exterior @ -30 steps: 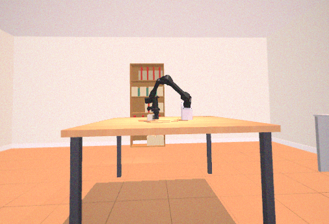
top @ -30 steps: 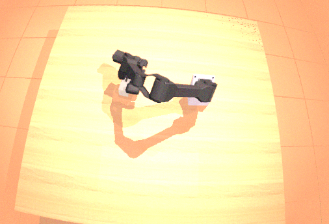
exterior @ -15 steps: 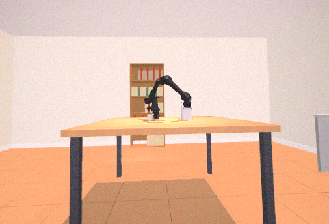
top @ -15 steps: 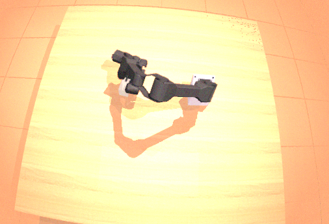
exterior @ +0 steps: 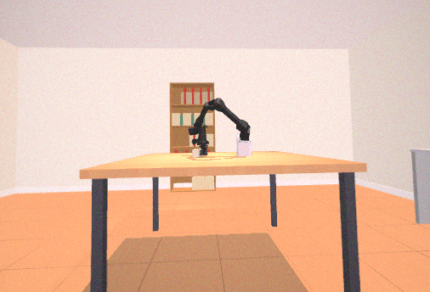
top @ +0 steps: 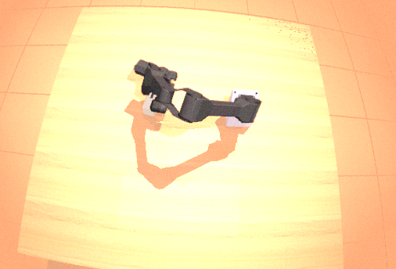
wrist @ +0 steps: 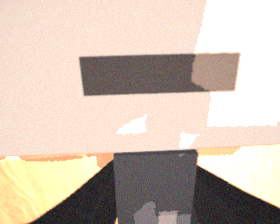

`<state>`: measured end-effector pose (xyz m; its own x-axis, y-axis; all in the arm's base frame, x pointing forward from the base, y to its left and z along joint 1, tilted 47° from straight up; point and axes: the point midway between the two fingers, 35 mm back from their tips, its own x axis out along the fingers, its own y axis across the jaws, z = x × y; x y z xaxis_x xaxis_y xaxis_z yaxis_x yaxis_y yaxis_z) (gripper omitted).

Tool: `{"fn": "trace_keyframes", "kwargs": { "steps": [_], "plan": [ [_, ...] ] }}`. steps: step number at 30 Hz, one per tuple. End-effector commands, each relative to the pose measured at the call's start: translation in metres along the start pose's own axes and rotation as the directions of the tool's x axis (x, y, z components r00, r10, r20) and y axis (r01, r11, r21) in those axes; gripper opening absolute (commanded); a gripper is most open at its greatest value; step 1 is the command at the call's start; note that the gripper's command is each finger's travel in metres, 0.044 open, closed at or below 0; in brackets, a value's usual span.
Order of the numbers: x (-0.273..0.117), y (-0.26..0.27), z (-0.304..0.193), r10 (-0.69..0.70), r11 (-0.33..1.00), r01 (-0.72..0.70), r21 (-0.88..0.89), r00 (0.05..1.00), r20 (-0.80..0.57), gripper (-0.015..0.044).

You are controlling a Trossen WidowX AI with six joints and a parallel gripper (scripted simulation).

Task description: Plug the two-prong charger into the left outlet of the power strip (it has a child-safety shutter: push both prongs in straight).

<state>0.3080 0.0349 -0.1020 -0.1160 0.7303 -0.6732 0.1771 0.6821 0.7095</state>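
Note:
The white power strip (top: 147, 105) (exterior: 195, 153) (wrist: 36, 100) lies on the table and fills the upper part of the wrist view, with a long dark rectangle (wrist: 141, 75) on its face. My gripper (exterior: 204, 153) (wrist: 148, 165) is shut on the dark grey charger (wrist: 155, 192). The charger's front edge overlaps the strip's near edge in the wrist view, below the dark rectangle. Its prongs do not show, and neither do the outlet holes. Whether the charger touches the strip cannot be told. In the top view the arm hides the fingertips and charger.
The arm's white base block (top: 238, 122) (exterior: 244, 148) stands on the wooden table (top: 235, 191) (exterior: 225, 170), to the right of the strip in the top and exterior views. The arm arches between the base and the strip. A bookcase (exterior: 192, 84) stands at the back wall.

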Motion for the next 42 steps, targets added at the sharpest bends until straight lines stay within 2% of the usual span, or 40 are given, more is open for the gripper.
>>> {"fn": "trace_keyframes", "kwargs": {
  "steps": [1, 42],
  "plan": [
    [-0.001, 0.001, 0.01, 0.0, 1.0, 0.001, -0.017, 1.0, 0.02, 0.0],
    [0.0, 0.002, 0.018, 0.0, 1.0, 0.001, -0.018, 1.0, 0.02, 0.0]
  ]
}}
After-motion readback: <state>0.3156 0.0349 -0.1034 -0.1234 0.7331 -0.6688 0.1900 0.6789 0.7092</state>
